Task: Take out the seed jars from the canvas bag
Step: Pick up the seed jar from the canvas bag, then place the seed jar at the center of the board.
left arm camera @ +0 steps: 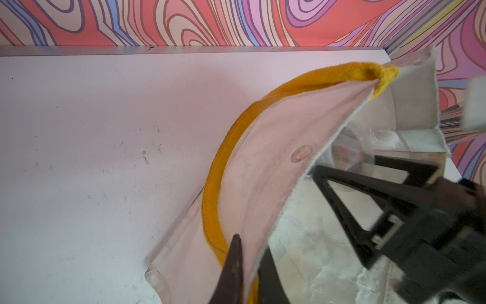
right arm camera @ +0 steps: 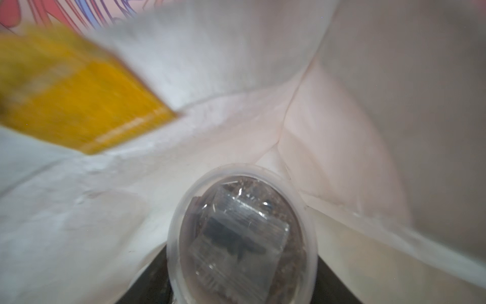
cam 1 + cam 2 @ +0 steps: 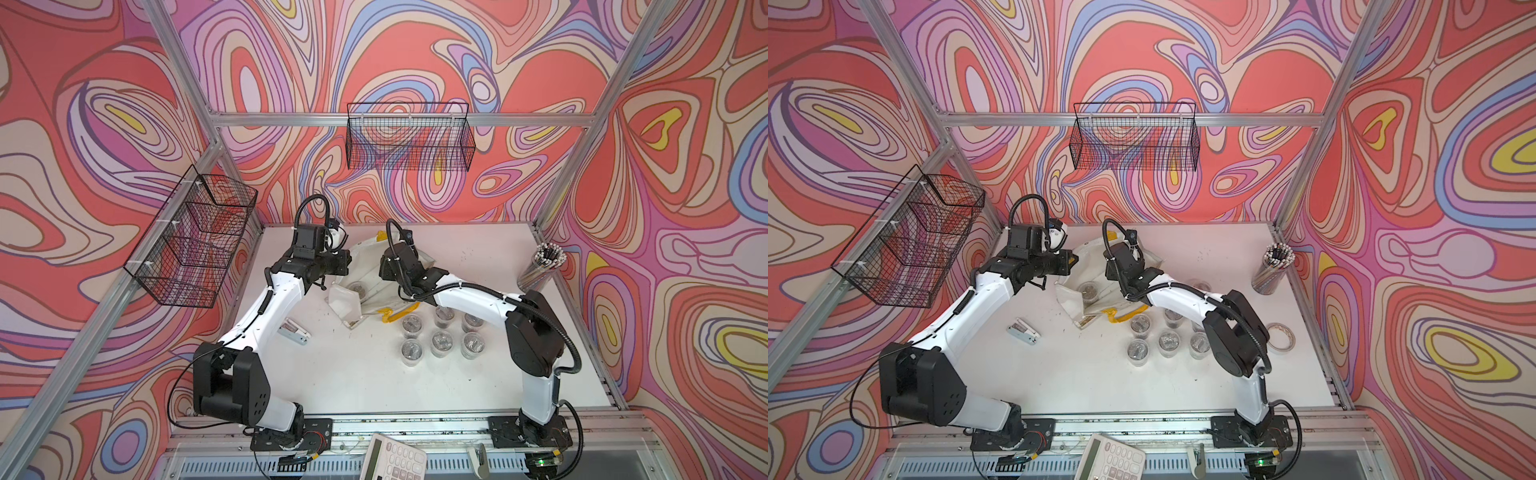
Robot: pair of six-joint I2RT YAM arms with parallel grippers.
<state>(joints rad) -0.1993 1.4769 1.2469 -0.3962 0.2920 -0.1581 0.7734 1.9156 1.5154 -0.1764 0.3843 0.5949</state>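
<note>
Pinching the rim of the white canvas bag with yellow handles (image 1: pixel 257 189), your left gripper (image 1: pixel 251 252) props its mouth open; your right gripper (image 2: pixel 240 285) clamps a small clear lidded seed jar (image 2: pixel 242 231) inside it. Draw it out slowly, clear of the rim, toward the seven jars (image 3: pixel 441 341) standing beside the bag. Only the wrist views show that grip; a top view shows another jar (image 3: pixel 1088 287) inside.

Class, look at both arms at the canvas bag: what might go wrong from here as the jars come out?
1. The right gripper holds a seed jar inside the canvas bag; lifting out, it may snag the fabric folds and slip.
2. The left gripper pinches only the bag's rim; if that slips, the mouth could sag shut.
3. The jars outside stand close together; setting another down may topple one.
</note>
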